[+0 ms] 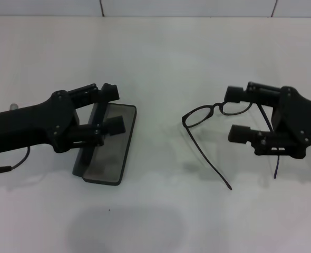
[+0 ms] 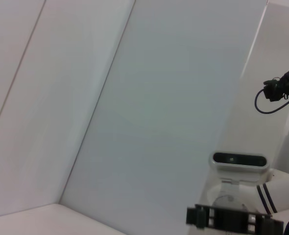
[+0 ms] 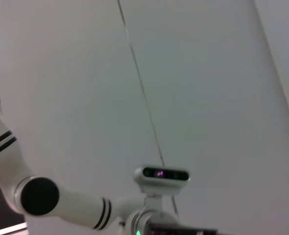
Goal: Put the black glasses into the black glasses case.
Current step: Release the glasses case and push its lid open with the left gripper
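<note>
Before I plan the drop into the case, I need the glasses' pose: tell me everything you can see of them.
The black glasses have a thin dark frame with rounded clear lenses and long slim temples, both unfolded. The right gripper is open over one lens end, apparently raised above the white table. The other lens points toward the black glasses case; one temple slants down toward the table's near edge. Nothing holds them.

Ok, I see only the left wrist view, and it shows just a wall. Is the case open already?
Observer: Yes. In the head view the black glasses case lies open, grey lining up, with the left end effector at it.
Operator: And where are the glasses?
Observer: The black glasses are at the right end effector, on the robot's right side, temples unfolded.
Operator: Are they inside the case?
Observer: No. A stretch of bare table separates them from the case.
</note>
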Robot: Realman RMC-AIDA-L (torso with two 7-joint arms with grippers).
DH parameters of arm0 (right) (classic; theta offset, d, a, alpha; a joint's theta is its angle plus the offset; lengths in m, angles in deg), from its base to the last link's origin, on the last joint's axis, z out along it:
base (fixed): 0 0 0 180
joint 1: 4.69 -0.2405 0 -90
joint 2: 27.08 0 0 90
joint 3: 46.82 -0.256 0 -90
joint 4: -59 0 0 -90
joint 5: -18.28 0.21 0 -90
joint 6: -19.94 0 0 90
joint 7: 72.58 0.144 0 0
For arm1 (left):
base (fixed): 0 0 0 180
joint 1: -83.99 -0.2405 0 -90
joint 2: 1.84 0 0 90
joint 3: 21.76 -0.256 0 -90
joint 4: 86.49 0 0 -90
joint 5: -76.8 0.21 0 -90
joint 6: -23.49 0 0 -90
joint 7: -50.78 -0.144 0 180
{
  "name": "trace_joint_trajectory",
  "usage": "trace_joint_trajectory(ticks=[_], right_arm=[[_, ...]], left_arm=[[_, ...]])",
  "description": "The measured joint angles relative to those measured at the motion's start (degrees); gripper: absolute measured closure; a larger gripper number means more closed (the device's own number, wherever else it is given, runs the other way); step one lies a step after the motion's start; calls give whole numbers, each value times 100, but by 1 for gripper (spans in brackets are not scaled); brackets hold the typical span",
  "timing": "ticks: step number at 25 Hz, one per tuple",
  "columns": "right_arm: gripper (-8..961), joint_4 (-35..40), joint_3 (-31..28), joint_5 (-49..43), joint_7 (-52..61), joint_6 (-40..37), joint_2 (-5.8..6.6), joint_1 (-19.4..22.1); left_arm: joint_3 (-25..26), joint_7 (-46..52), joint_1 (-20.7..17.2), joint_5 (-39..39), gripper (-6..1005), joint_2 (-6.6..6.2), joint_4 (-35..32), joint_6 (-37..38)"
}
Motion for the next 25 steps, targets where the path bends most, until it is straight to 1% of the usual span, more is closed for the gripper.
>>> trace_joint_trajectory(ticks=[4,7,9,15,18,20,22,23,25], right_arm=[[165,138,-400,-27,-307,-51,-110,236],[169,269,-545,-27,-343,-54,-116,356],[166,287,-563,-26,-332,0,-109,365],[157,290,-771,-39,-117,385,-124,444],[153,268,-769,-212,112,473,-43,373],[150,262,-772,-559,296,600,5,278],[146,280,-773,-927,483,808,4,185],[143,289,-774,-1145,586,928,-11,125],[139,327,-774,-1460,792,1011,-32,8]], left_arm=[[-1,-82,-25,-2,120,34,0,-4],[-4,-105,-44,-2,120,66,0,-7],[-4,-107,-61,-2,120,82,-2,-27],[113,-107,-139,4,121,151,4,-122],[128,-107,-158,-1,121,200,6,-122],[132,-129,-158,-3,122,236,15,-122],[132,-181,-156,-3,122,261,51,-117],[134,-357,-156,-50,122,317,125,-67],[135,-450,-164,-127,122,354,139,-32]])
